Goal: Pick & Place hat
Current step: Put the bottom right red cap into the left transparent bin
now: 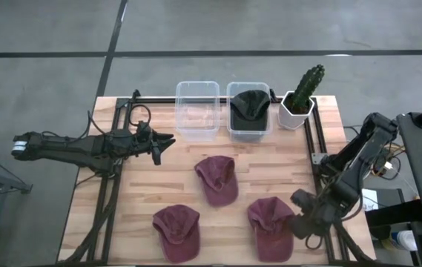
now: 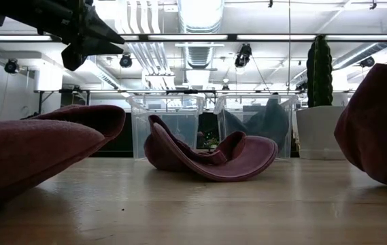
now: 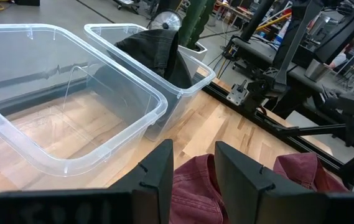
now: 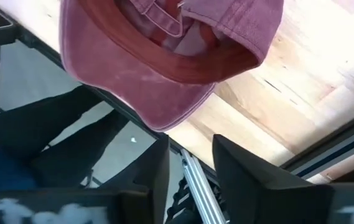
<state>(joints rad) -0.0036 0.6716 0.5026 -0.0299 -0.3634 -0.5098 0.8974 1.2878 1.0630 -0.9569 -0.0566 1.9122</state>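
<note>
Three maroon hats lie on the wooden table: one in the middle (image 1: 216,178), one at the near left (image 1: 176,231) and one at the near right (image 1: 271,226). A dark hat (image 1: 249,105) sits in the right clear bin (image 1: 248,132). The left clear bin (image 1: 197,110) holds nothing. My left gripper (image 1: 165,143) is open and raised above the table, left of the bins and far-left of the middle hat (image 3: 195,193). My right gripper (image 1: 297,222) is open and raised above the table near its right edge, just right of the near-right hat (image 4: 164,68), touching nothing.
A cactus in a white pot (image 1: 299,100) stands at the far right, beside the bins. A black frame rail (image 1: 316,148) runs along the table's right edge next to my right arm. Bare wood (image 1: 159,178) lies between the hats.
</note>
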